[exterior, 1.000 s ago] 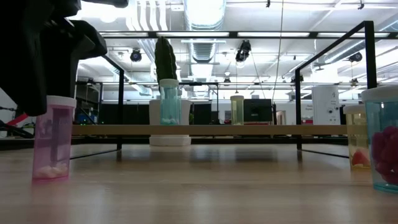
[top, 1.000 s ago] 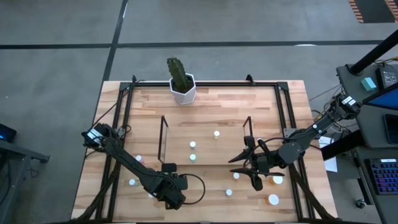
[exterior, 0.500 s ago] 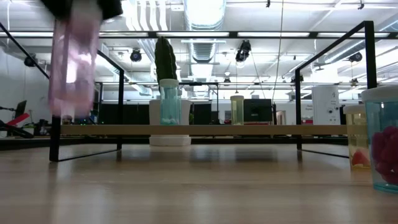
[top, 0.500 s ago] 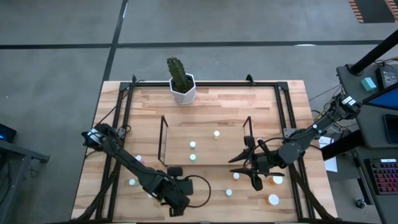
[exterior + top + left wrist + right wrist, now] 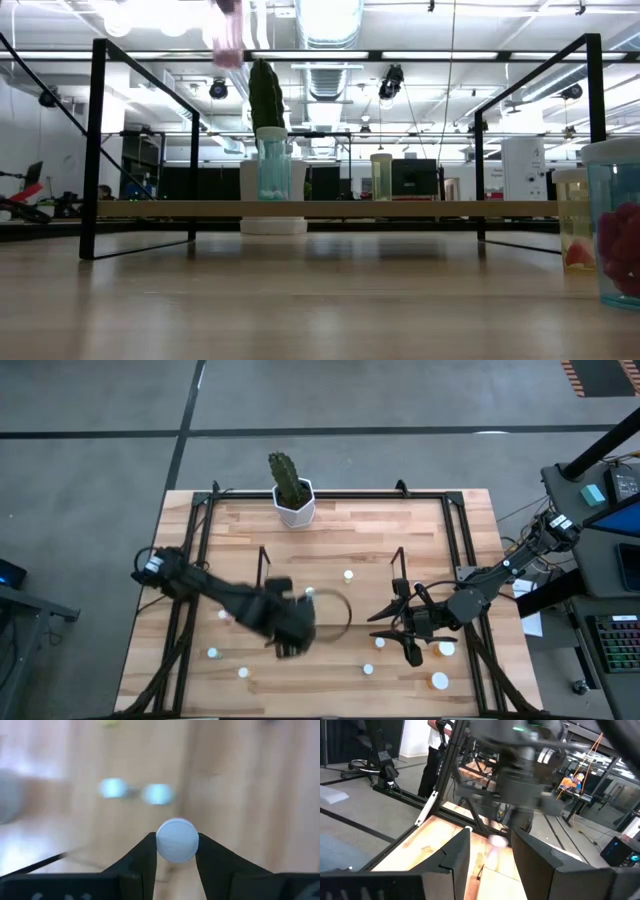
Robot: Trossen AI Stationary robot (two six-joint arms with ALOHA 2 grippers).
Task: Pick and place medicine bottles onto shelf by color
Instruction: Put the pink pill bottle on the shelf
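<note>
The left gripper (image 5: pixel 176 851) is pinching a small pink-tinted medicine bottle with a white round cap (image 5: pixel 177 840), its two dark fingers (image 5: pixel 145 857) pressed against either side just under the cap. In the high view this gripper (image 5: pixel 290 622) is hanging over the near left end of the low wire-framed shelf with the light wood base (image 5: pixel 262 575). In the low view only the bottom of the pink bottle (image 5: pixel 228 35) is showing near the top edge, well above the wooden surface (image 5: pixel 320 300).

Two bottles are already standing on the shelf: a bluish one (image 5: pixel 272 165) toward the left and a yellowish one (image 5: pixel 381 175) nearer the middle. Other white-capped bottles are waiting on the surface, including a large blue one (image 5: pixel 615 220) and a yellowish one (image 5: pixel 572 218) at the right of the low view. A white hexagonal pot with a cactus (image 5: pixel 294 500) is sitting behind the shelf.

The right gripper (image 5: pixel 400 630) is waiting with its fingers spread high above the surface, near the shelf's right end.

The step in hand looks like carrying the pink bottle to its own spot on the shelf. To do it well, the left arm should be keeping the bottle upright, clearing the dark upright end loop, choosing a bare stretch of base apart from the bluish bottle, and lowering until the bottom is resting flat before letting go.
</note>
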